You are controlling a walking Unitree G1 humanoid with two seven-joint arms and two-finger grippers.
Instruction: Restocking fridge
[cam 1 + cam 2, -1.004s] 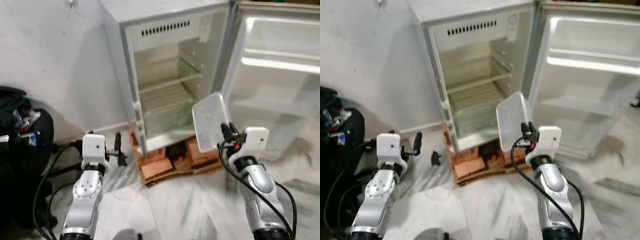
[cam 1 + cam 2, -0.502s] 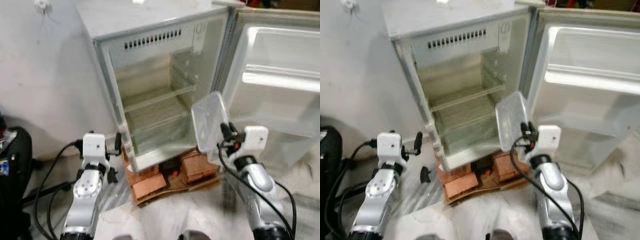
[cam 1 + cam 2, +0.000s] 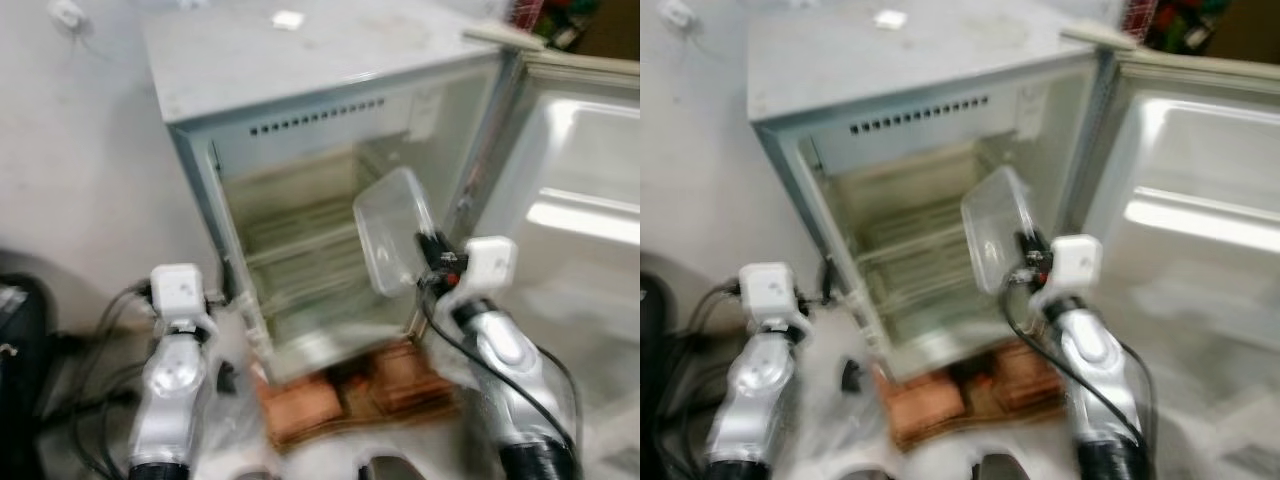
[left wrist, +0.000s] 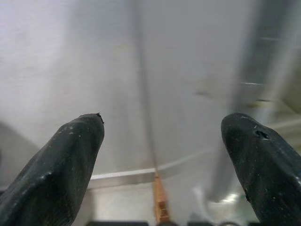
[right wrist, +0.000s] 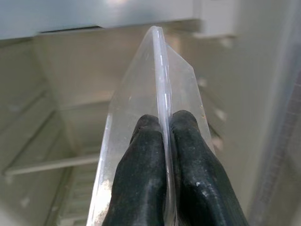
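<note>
Pale wall (image 3: 80,130) fills the upper left of the head views, and against it we see the small grey fridge (image 3: 300,90) standing on a low stack of reddish bricks (image 3: 340,400) at the lower centre. Its door (image 3: 570,200) hangs wide open toward the right of the frame, white inner liner facing us. Inside the cabinet we make out wire shelves (image 3: 300,250) across the middle, apparently bare, though the frames are blurred with motion.

Next in size are our two silver arms rising from the bottom edge. At centre right, our right gripper (image 3: 428,252) is clamped on the rim of a clear plastic container (image 3: 393,240), which is held on edge with its open side turned toward the cabinet, just in front of the fridge mouth. In the right wrist view the two black fingers (image 5: 141,174) pinch the thin rim between them, with the shelves beyond. Our left gripper (image 4: 160,155) sits low at the lower left, by the fridge's left side wall, its fingers spread wide around nothing.

We judge the step in hand to be carrying the container up to the fridge. The next move calls for levelling it, reaching past the door frame, and setting it on a shelf without clipping the rim.
</note>
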